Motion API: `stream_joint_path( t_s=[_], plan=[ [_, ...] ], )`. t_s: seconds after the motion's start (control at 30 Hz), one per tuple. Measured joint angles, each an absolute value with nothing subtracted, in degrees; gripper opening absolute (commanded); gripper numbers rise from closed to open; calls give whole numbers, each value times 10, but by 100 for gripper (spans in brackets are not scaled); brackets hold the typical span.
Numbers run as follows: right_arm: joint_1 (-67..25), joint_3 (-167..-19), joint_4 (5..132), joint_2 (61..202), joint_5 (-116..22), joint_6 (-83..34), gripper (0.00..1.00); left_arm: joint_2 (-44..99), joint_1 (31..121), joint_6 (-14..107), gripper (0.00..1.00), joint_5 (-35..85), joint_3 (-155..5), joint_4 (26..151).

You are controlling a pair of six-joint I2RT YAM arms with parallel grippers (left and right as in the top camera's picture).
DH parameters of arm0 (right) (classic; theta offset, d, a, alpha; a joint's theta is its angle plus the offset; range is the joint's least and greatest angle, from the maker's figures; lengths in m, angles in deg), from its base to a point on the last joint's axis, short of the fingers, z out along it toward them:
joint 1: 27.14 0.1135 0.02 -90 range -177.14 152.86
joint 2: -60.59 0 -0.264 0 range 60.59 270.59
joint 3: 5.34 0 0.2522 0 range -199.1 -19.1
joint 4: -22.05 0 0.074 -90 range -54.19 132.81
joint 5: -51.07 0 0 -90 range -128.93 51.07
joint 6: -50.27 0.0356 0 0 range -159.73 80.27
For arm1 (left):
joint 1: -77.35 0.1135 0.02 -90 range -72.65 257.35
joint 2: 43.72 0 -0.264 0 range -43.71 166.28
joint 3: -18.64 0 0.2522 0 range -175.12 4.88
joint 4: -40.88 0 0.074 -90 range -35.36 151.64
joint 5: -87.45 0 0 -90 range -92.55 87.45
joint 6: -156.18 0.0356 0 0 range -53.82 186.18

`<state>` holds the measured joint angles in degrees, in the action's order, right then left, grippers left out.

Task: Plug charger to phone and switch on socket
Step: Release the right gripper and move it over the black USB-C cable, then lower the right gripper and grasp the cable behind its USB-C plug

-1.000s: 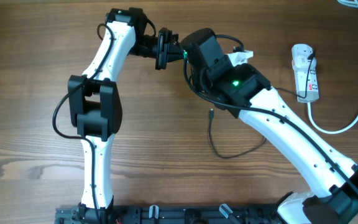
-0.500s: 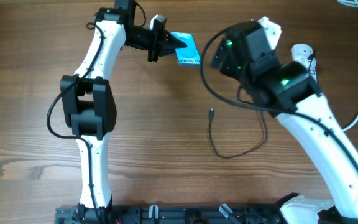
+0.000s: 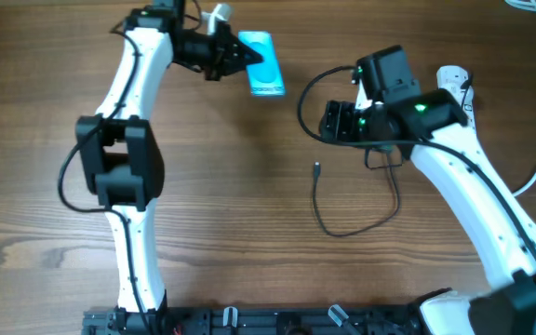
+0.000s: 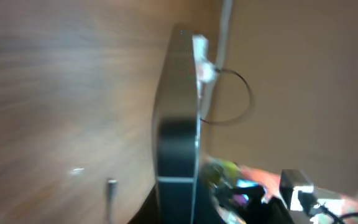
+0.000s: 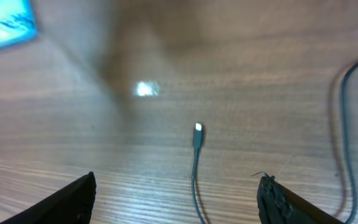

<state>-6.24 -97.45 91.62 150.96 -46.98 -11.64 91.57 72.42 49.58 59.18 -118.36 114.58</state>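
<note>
Now the left claw (image 3: 237, 53) is clamped on the phone (image 3: 262, 65), at the far side of the tabletop (image 3: 212, 195), teal screen facing the overhead camera. It's edge-on and blurred in the wrist view. Right claw (image 5: 176, 186) is spread wide and empty, near the charger tip (image 5: 197, 129), which lies on the wood. Socket (image 3: 451, 74) sits far right.
</note>
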Motion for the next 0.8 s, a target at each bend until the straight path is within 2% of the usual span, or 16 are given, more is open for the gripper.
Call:
stream_joint_path(
  t_s=[0.2, 0.3, 0.47, 0.8],
  plan=[
    [-37, -971, 906, 1614, -482, -90, 77, 828, 717, 495, 4, 393, -1184, 1161],
    [-31, -970, 907, 1643, -483, -81, 76, 824, 713, 480, 4, 344, -1185, 1186],
    [-6, -956, 906, 1704, -483, -73, 59, 825, 715, 469, 4, 310, -1185, 1189],
    [13, -926, 890, 1731, -458, -46, 51, 824, 715, 466, 4, 303, -1185, 1193]
  ],
)
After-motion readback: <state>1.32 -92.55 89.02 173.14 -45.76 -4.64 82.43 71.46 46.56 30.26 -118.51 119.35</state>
